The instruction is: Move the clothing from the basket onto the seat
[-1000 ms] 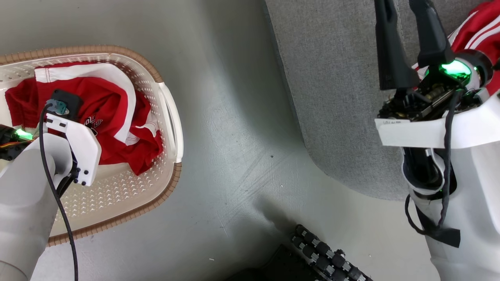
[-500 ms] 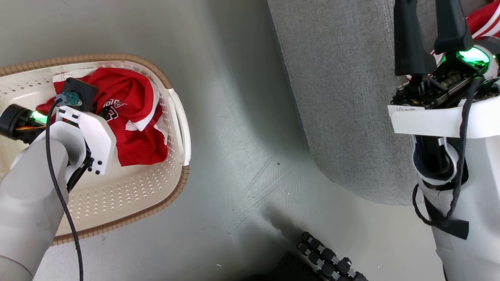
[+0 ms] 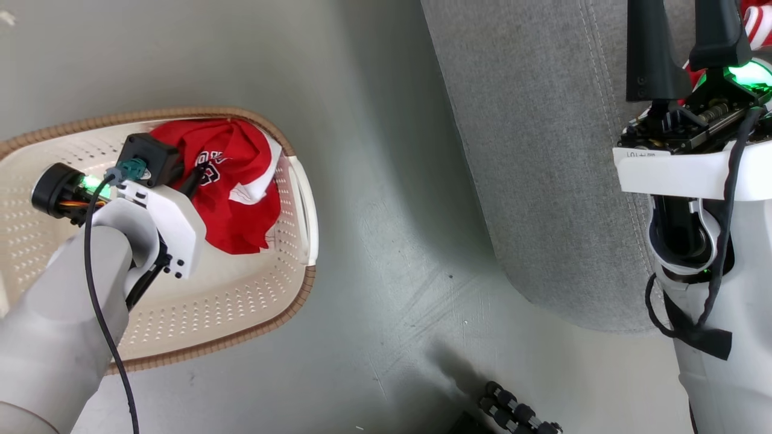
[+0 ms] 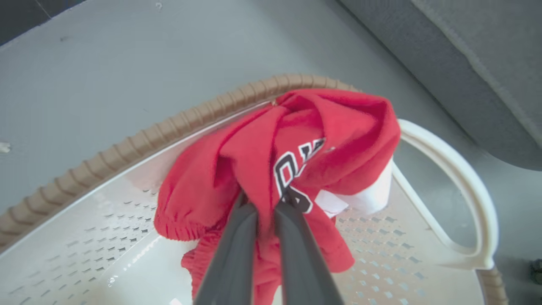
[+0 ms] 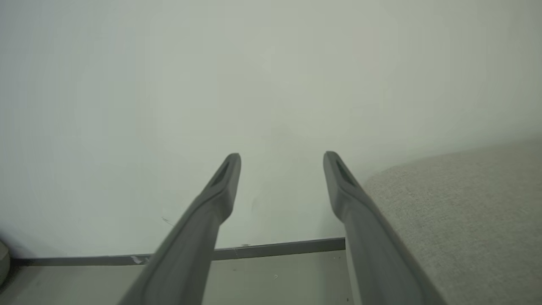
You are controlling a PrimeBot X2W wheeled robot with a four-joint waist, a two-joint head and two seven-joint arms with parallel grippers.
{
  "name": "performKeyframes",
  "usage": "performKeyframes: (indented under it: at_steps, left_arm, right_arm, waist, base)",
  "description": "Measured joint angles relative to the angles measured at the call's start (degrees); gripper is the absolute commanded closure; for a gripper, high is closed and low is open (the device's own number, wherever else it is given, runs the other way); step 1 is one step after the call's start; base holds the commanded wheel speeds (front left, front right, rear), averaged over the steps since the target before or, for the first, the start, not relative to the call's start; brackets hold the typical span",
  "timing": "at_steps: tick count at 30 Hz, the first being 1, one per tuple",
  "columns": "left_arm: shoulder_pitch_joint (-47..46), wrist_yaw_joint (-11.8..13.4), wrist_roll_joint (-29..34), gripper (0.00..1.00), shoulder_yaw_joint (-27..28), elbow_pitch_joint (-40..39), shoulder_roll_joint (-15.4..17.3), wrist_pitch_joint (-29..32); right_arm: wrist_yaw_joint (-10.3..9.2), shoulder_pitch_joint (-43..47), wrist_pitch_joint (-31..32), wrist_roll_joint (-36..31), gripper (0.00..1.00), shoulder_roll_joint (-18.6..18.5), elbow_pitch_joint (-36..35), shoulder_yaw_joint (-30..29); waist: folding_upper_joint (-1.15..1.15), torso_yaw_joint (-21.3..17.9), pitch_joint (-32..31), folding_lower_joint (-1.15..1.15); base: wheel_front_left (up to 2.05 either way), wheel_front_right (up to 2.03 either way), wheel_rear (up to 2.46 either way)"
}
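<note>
The left gripper (image 4: 266,205) is clamped on the bunched red clothing (image 4: 338,127), pinching the fabric beside the black-and-white lettering. The clothing hangs gathered inside the basket (image 3: 199,346), at the end by the white handle (image 4: 457,178); whether its lower folds touch the bottom is unclear. The basket stands on the grey floor (image 3: 386,211), apart from the seat (image 3: 543,150). The right gripper (image 5: 282,156) is spread wide and empty beside the seat's edge, facing a pale wall (image 5: 169,84).

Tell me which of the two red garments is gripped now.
The garment in the basket, pinched by the left gripper; the other garment lies on the grey sofa.
</note>
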Motion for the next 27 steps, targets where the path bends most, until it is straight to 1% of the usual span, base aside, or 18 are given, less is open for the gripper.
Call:
performKeyframes:
  at_steps: [5, 15, 20, 27]
  left_arm:
    - [0.8, 0.0, -0.6, 1.0, -0.7, -1.5, 0.2, -3.1]
    - [4.5, 0.0, -4.4, 1.0, -0.5, -4.3, -0.4, -8.7]
    - [6.7, 0.0, -6.3, 1.0, 0.2, -5.9, -1.3, -9.8]
    - [8.8, 0.0, -8.1, 1.0, 1.5, -8.8, -1.7, -10.8]
  right_arm:
    - [0.0, -0.9, 0.0, -0.8, 0.0, 0.0, 0.8, -0.4]
    - [0.0, -0.7, 0.0, -3.3, 0.0, -0.1, 3.2, -0.7]
    - [0.0, 0.0, 0.0, -4.4, 0.0, -0.1, 4.2, -0.5]
    - [0.0, 2.4, 0.0, -6.3, 0.0, -0.2, 6.1, 0.1]
  waist:
    - [0.0, 1.2, -2.4, 0.0]
    - [0.0, 4.0, -8.2, 0.0]
    - [0.0, 5.4, -11.5, 0.0]
    - [0.0, 7.3, -16.4, 0.0]
  base:
    - [0.0, 0.0, 0.0]
    - [0.0, 0.0, 0.0]
    - [0.0, 0.0, 0.0]
    - [0.0, 0.0, 0.0]
